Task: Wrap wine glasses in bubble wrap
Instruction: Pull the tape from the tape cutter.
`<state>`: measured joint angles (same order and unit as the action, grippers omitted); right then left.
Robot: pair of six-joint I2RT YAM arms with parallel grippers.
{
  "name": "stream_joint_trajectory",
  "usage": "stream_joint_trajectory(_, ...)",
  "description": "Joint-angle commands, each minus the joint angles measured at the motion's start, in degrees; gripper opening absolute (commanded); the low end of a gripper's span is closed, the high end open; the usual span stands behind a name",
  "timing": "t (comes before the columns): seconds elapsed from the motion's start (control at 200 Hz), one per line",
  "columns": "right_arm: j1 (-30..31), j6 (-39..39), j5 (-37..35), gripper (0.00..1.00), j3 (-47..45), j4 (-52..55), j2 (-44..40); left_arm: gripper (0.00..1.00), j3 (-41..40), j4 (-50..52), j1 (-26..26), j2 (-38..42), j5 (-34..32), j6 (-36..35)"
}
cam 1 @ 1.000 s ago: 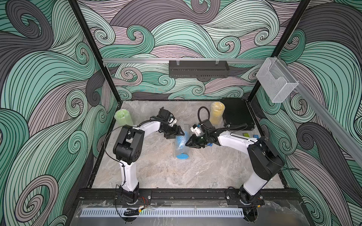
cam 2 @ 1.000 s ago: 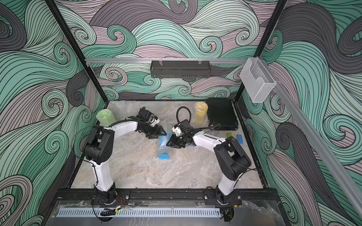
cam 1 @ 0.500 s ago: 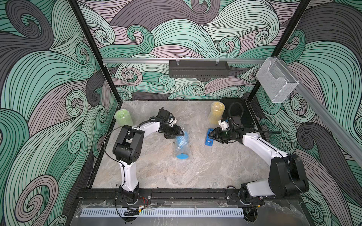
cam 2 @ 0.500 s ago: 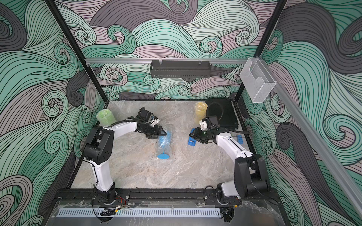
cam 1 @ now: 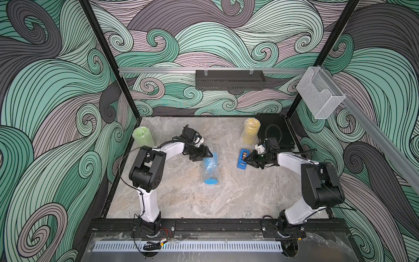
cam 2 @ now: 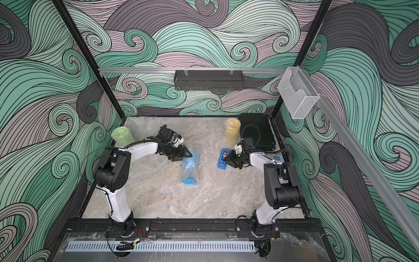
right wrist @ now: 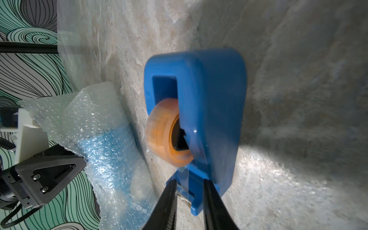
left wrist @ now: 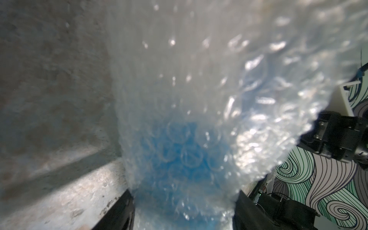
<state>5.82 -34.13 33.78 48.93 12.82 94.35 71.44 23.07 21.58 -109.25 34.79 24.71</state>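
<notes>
Left wrist view: the wrap is a blurred veil, the blue goblet a smear behind it, the left claw cut by the frame edge. Right wrist view: right claw cut likewise, dispenser blurred. In both top views wrap hazes the green goblet, centre-left, and yellow goblet, centre-right, hiding stems.

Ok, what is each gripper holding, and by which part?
Left gripper clamps the bubble-wrapped blue plastic goblet at its bowl. Right gripper straddles the cutter end of the blue tape dispenser; grip cannot be told.
</notes>
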Motion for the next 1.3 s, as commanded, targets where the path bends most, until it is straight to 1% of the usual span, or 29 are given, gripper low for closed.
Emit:
stream_joint_trajectory(0.0,-0.72,-0.39,1.63,0.27,0.31,-2.22,1.49,0.69,-1.78,3.3,0.39,0.0,-3.91,-0.29)
stream_joint_trajectory(0.195,-0.82,-2.48,3.73,0.27,-0.63,-5.34,3.84,0.69,-1.44,3.37,0.51,-0.43,-3.82,-0.35)
stream_joint_trajectory(0.29,-0.8,-4.39,4.79,0.27,-2.23,-9.07,4.24,0.69,-1.76,3.28,0.48,-0.52,-3.95,-0.28)
stream_joint_trajectory(0.41,-0.89,-3.89,5.59,0.27,-1.81,-7.76,5.4,0.69,-1.91,3.14,0.65,-0.18,-3.81,-0.4)
stream_joint_trajectory(0.475,-0.9,-4.47,5.43,0.27,-2.92,-9.18,4.98,0.69,-2.07,3.05,0.65,-0.06,-3.92,-0.45)
stream_joint_trajectory(0.631,-1.25,-4.23,5.72,0.29,-4.13,-8.87,5.03,0.68,-1.84,3.24,0.83,-0.31,-3.86,-0.45)
stream_joint_trajectory(0.746,-1.39,-5.02,5.6,0.32,-6.94,-11.73,4.33,0.68,-2.26,2.71,0.91,-0.43,-3.77,-0.11)
stream_joint_trajectory(0.836,-2.07,-4.18,6.52,0.31,-6.94,-10.09,5.1,0.68,-2.04,3.1,1.0,-0.1,-4.02,-0.58)
stream_joint_trajectory(0.961,-2.29,-5.23,6.48,0.27,-9.02,-13.0,4.38,0.68,-2.55,2.62,1.07,0.01,-3.94,-0.26)
stream_joint_trajectory(1.066,-2.42,-5.1,7.73,0.24,-8.2,-11.73,5.18,0.68,-2.11,3.18,1.17,0.27,-4.18,-0.78)
stream_joint_trajectory(1.176,-2.4,-6.94,7.88,0.17,-9.77,-15.23,4.61,0.68,-2.34,2.91,1.18,0.06,-4.11,-0.5)
stream_joint_trajectory(1.296,-2.44,-5.76,8.64,0.12,-8.37,-12.92,5.3,0.68,-1.9,3.38,1.4,0.15,-4.42,-0.98)
